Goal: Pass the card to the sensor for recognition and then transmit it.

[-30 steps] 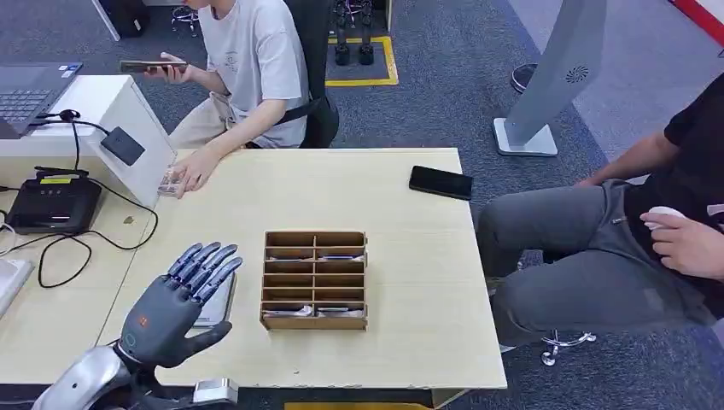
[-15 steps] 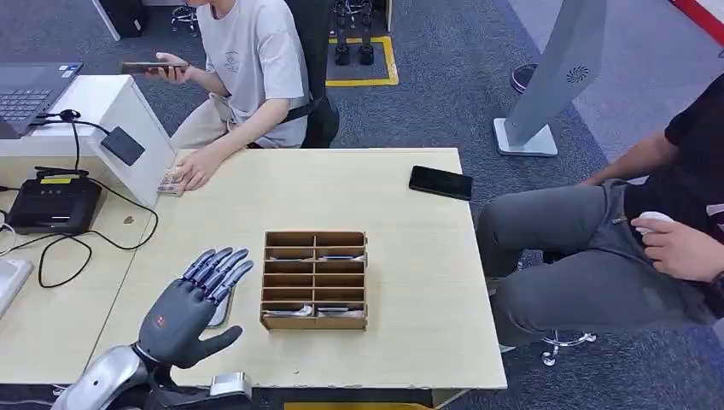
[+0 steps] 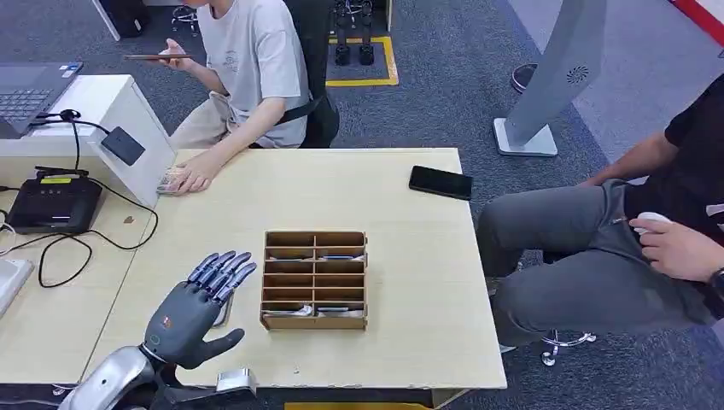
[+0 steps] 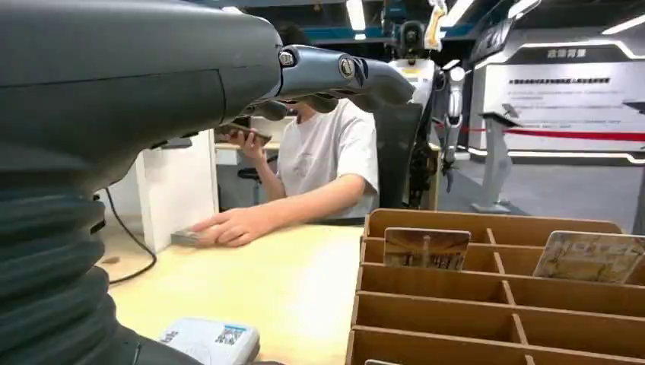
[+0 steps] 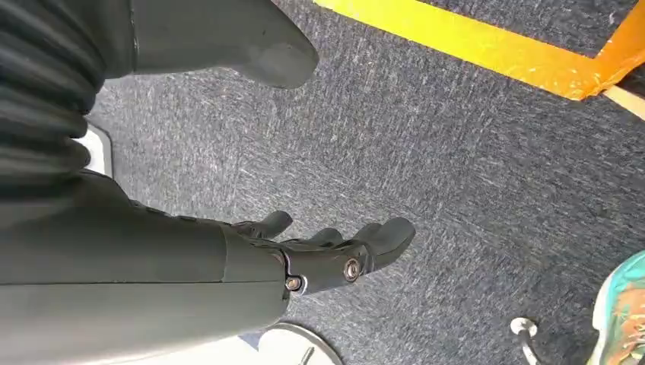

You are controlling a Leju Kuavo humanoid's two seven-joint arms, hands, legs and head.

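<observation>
Left hand (image 3: 195,309) open, fingers spread, empty, hovering over tabletop (image 3: 401,256). Cards (image 4: 426,248) upright in wooden organizer (image 3: 314,279) just beside fingertips. Watch: wide fingers may catch divider, shove organizer. Right hand (image 5: 304,255) loosely open, empty, hanging above floor.

My matt dark-grey plastic left hand (image 3: 189,309) hovered beside the brown slotted cardboard organiser box (image 3: 314,279) on the smooth pale wood-laminate table (image 3: 410,256); beyond the box lay a glossy black phone (image 3: 440,182).
</observation>
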